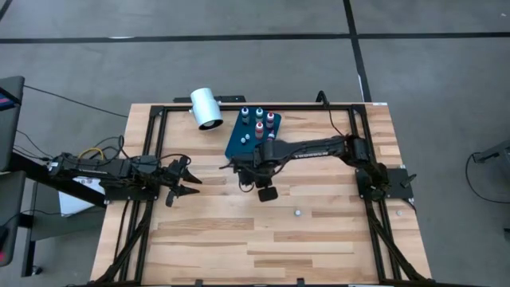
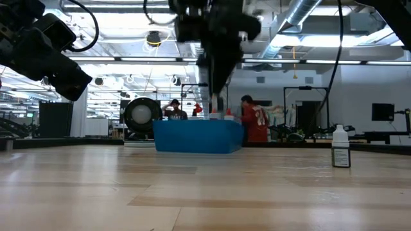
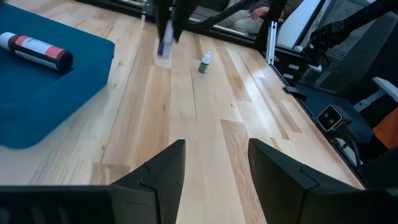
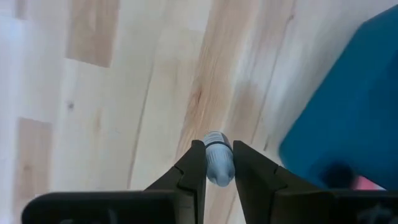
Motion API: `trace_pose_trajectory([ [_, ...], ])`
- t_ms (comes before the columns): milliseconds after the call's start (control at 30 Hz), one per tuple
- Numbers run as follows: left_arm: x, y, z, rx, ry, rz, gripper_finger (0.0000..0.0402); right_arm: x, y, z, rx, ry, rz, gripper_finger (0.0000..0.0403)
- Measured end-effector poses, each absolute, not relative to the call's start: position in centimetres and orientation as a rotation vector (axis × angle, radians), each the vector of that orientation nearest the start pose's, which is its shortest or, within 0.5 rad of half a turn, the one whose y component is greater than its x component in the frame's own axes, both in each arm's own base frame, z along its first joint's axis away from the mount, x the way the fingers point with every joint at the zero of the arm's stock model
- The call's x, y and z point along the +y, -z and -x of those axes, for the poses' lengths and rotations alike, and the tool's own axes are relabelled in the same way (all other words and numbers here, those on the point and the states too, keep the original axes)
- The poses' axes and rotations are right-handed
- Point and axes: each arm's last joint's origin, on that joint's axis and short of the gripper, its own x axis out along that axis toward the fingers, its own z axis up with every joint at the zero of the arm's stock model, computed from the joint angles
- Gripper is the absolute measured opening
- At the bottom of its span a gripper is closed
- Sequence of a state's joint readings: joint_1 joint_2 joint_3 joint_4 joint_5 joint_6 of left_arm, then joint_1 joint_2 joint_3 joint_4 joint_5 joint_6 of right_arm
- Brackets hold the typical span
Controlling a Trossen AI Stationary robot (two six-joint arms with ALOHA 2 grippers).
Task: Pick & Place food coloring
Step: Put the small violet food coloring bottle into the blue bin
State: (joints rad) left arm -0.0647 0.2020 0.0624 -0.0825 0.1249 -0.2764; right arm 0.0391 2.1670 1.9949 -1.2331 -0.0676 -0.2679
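Room looks generous to me: bare tabletop (image 1: pixel 239 231) spreads across the near half, with one stray bottle (image 1: pixel 297 213) standing alone there. I see the blue tray (image 1: pixel 239 143) near the far edge carrying several food coloring bottles (image 1: pixel 258 119), a white cylinder (image 1: pixel 206 108) beside it. My right gripper (image 4: pixel 217 165) hangs just off the tray's near edge, fingers clamped on a small pale bottle (image 4: pixel 217 158); my left gripper (image 3: pixel 211 168) waits at the left, fingers apart.

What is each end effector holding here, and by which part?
The right end effector grips a small food coloring bottle by its sides, above the table. The left end effector is open, holding nothing.
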Motion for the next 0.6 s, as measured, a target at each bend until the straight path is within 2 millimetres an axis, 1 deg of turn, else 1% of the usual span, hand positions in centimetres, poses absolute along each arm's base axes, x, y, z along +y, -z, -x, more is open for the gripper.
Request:
trace_pose_trajectory([
  [133, -1.0, -16.0, -10.6, 0.253, 0.156, 0.281, 0.0167, 1.9, -27.2, -43.2, 1.377, -0.280, 0.201, 0.0063],
  [267, -1.0, -16.0, -10.6, 0.252, 0.156, 0.281, 0.0167, 1.8, -29.1, -42.9, 1.370, -0.277, 0.200, 0.0062],
  [400, -1.0, -16.0, -10.6, 0.252, 0.156, 0.281, 0.0167, 1.8, -29.9, -42.7, 1.367, -0.272, 0.195, 0.0062],
  [600, -1.0, -16.0, -10.6, 0.252, 0.156, 0.281, 0.0167, 1.7, -30.0, -42.7, 1.365, -0.263, 0.202, 0.0062],
])
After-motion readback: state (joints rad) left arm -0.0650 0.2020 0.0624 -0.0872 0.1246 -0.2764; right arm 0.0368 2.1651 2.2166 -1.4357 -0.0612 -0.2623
